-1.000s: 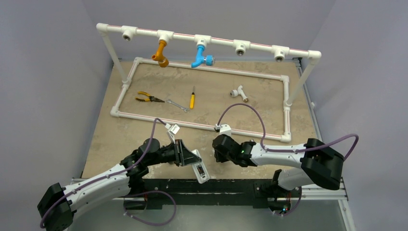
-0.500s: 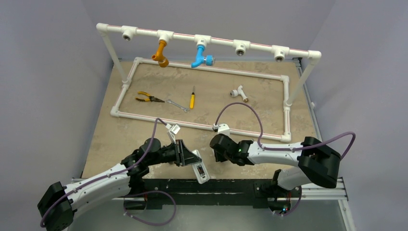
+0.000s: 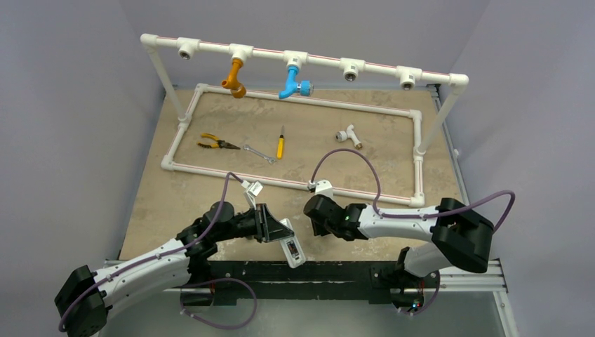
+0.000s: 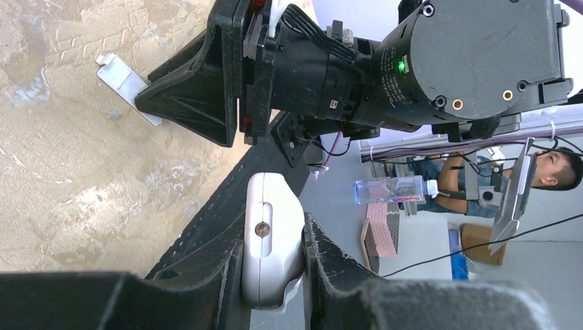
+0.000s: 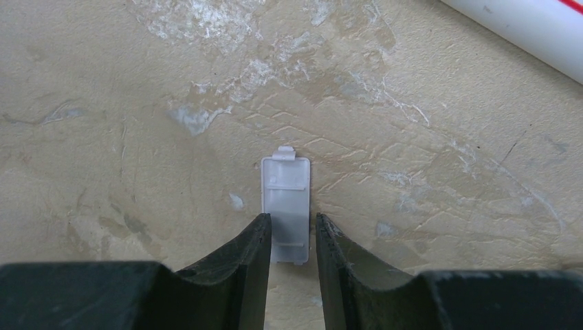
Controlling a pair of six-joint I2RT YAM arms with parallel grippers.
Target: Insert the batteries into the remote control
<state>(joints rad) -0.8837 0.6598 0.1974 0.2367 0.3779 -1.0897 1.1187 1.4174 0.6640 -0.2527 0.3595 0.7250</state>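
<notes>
My left gripper (image 3: 275,229) is shut on the white remote control (image 3: 290,246) and holds it tilted over the table's front edge, with its dark battery bay facing up. In the left wrist view the remote (image 4: 273,265) sits pinched between my left gripper's (image 4: 271,225) fingers. My right gripper (image 5: 292,221) hangs low over the table, narrowly open, its fingertips on either side of the small flat white cover (image 5: 285,185). The cover lies flat on the table and also shows in the left wrist view (image 4: 124,77). The batteries show in the remote's open bay.
A white PVC pipe frame (image 3: 295,181) lies on the table just beyond both grippers, with an overhead rail carrying an orange tap (image 3: 235,77) and a blue tap (image 3: 291,81). Inside the frame lie pliers (image 3: 210,143), a wrench (image 3: 259,154), a yellow-handled screwdriver (image 3: 281,146) and a pipe tee (image 3: 347,135).
My right arm has shifted slightly left and forward, towards the left gripper. The left arm and the remote have not moved.
</notes>
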